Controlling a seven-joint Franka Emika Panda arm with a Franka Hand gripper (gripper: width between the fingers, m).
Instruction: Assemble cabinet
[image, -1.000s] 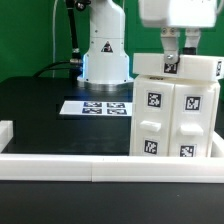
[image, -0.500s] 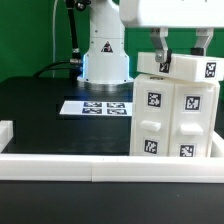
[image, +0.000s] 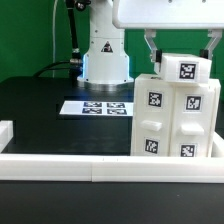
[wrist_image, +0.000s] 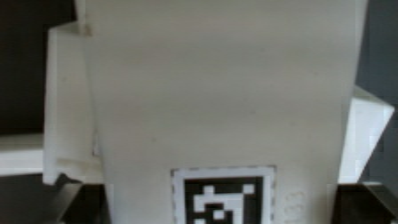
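Cabinet stands on black table.

Black table – marker board flat mid-surface, cabinet standing at exterior view's right, white border rail along front

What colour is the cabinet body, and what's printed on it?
White cabinet with black-and-white square tags; clearest in the exterior view.

White arm base, black triangle marking.
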